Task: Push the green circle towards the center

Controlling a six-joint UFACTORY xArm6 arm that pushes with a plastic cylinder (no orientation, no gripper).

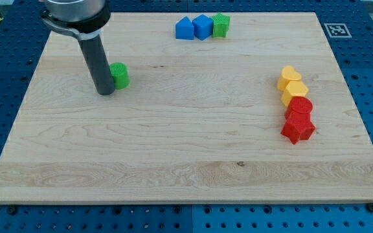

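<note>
The green circle [119, 75] sits on the wooden board [186, 168] at the view's upper left. My tip [105, 92] stands just to the view's left of it, touching or almost touching its side. The rod rises from there to the arm's dark body at the view's top left and hides a little of the circle's left edge.
Two blue blocks [184, 28] [203, 26] and a green block [221, 24] stand in a row at the view's top middle. At the view's right, two yellow blocks [289, 77] [294, 91], a red round block [300, 107] and a red star [298, 127] form a chain.
</note>
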